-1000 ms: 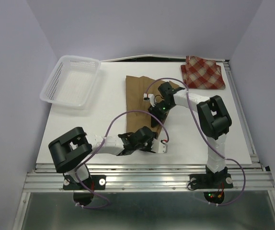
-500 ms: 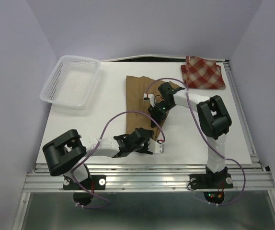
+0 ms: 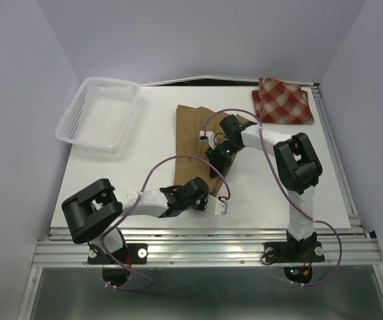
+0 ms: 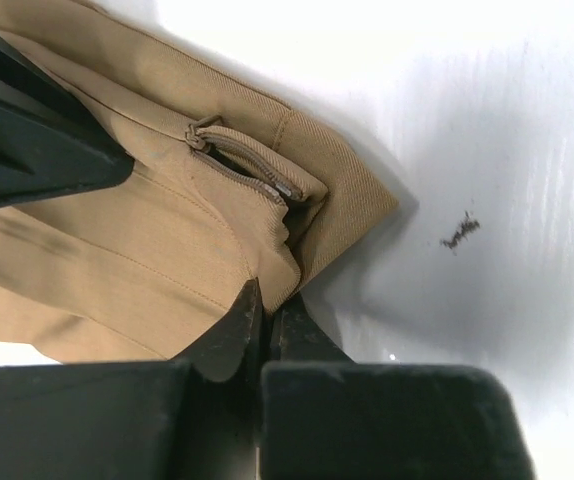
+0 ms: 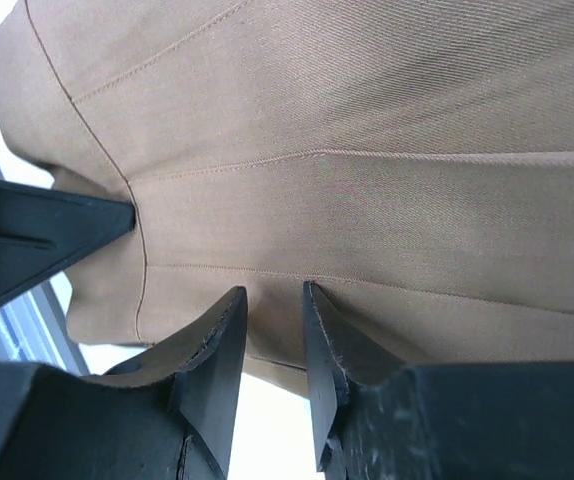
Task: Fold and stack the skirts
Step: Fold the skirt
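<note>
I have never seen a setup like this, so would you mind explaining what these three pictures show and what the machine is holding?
These are two robot arms bolted to the near edge of a white table. The wide picture comes from a fixed camera above and behind them, with the left arm on the left and the right arm on the right. The other two pictures come from a small camera on each wrist, so the dark wedges at the bottom are that arm's own fingers.

On the table lie a tan skirt in the middle, a plaid skirt at the far right and a white mesh basket at the far left.

The left gripper is shut on the tan skirt's corner near its zipper. The right gripper is partly open over the same skirt farther along.
</note>
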You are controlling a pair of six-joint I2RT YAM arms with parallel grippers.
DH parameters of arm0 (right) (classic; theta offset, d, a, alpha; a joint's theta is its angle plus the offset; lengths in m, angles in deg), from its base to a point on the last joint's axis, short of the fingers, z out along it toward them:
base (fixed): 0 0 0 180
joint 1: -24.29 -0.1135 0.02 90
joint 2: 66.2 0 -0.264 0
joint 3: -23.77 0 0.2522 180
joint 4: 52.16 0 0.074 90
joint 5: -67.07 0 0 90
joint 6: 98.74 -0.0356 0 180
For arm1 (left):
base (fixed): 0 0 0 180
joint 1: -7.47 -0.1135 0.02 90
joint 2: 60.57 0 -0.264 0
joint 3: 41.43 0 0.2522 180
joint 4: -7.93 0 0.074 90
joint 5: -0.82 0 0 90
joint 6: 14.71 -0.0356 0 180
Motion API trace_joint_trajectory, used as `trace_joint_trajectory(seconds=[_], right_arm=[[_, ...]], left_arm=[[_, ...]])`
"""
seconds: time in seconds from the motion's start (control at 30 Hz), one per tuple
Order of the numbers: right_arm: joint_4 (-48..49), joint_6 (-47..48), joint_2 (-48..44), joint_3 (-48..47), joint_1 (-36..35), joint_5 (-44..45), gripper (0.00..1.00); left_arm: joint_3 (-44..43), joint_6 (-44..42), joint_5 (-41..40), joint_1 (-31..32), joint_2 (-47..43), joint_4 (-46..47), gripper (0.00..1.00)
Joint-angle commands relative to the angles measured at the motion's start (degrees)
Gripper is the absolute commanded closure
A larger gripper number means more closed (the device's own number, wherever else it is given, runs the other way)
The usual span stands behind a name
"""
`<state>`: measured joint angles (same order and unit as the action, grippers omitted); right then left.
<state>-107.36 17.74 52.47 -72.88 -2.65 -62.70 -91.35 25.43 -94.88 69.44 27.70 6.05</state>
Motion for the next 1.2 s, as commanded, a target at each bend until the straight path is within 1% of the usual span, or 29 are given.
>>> trace_joint_trajectory(seconds=[0.0,0.07,0.1,0.13,0.2,0.23,0.33,0.37,0.5,0.53,0.63,0.67,0.73,0.77,0.83,0.93,0.97,1.1,1.17], right_arm=[[-2.9,-1.7,1.0,-2.4,1.3,3.6,0.64],[-3.0,-3.4,0.0,-5.6,3.5,2.8,0.59],[-3.2,-3.9,0.0,-7.8,5.7,2.1,0.58],[-3.5,-5.0,0.0,-12.2,6.7,2.2,0.53],[-3.5,-6.2,0.9,-16.8,9.0,3.2,0.5],[-4.2,-6.4,1.6,-21.2,9.0,4.1,0.48],[-5.9,-6.3,5.4,-27.4,9.5,7.1,0.49],[-6.3,-5.9,7.3,-30.1,9.5,8.6,0.49],[-6.4,-6.2,11.3,-34.3,9.5,10.9,0.5],[-6.3,-6.2,13.1,-34.7,9.5,10.9,0.5],[-6.1,-5.7,15.4,-34.4,8.9,10.5,0.52],[-5.7,-5.6,16.0,-33.7,8.9,10.8,0.53],[-4.1,-5.4,15.9,-30.3,7.4,11.3,0.53],[-3.1,-5.1,15.6,-29.4,7.4,11.4,0.54],[-2.9,-4.5,15.4,-27.2,6.7,11.3,0.57],[-3.0,-3.0,14.3,-25.0,6.1,10.5,0.59],[-2.5,-2.6,14.0,-22.9,5.6,10.2,0.6],[-1.1,-1.0,10.4,-17.5,4.5,9.1,0.62],[-0.6,-0.5,9.5,-15.6,3.9,8.4,0.62]], left_arm=[[-0.3,2.2,3.2,-0.6,-2.8,-15.2,1.0],[-1.6,3.3,5.3,-0.1,-5.8,-19.4,1.0],[-1.9,3.9,5.3,0.2,-6.7,-20.7,1.0],[-2.0,4.2,7.3,0.8,-8.6,-21.8,1.0],[-2.6,5.3,8.4,2.3,-10.0,-24.7,1.0],[-3.4,5.9,9.1,2.7,-11.0,-26.8,1.0],[-5.5,8.2,10.8,3.8,-12.0,-32.0,1.0],[-7.3,8.6,12.4,3.9,-12.2,-33.5,1.0],[-11.5,9.1,14.0,6.2,-14.0,-40.7,1.0],[-12.3,9.0,14.7,6.7,-14.5,-44.1,1.0],[-17.5,8.4,16.1,7.1,-14.9,-49.2,1.0],[-20.8,7.9,15.9,7.1,-14.8,-52.4,1.0],[-24.2,7.0,15.2,7.1,-14.7,-54.8,1.0],[-27.3,6.6,14.1,7.1,-14.9,-56.2,1.0],[-30.5,5.7,10.6,7.1,-15.1,-57.0,1.0],[-32.2,3.6,6.4,7.0,-14.6,-58.1,1.0],[-32.5,3.1,3.0,6.8,-14.5,-57.8,1.0],[-32.2,-0.3,-1.6,4.7,-15.2,-54.2,1.0],[-32.7,-3.0,-3.0,2.0,-14.3,-51.9,1.0]])
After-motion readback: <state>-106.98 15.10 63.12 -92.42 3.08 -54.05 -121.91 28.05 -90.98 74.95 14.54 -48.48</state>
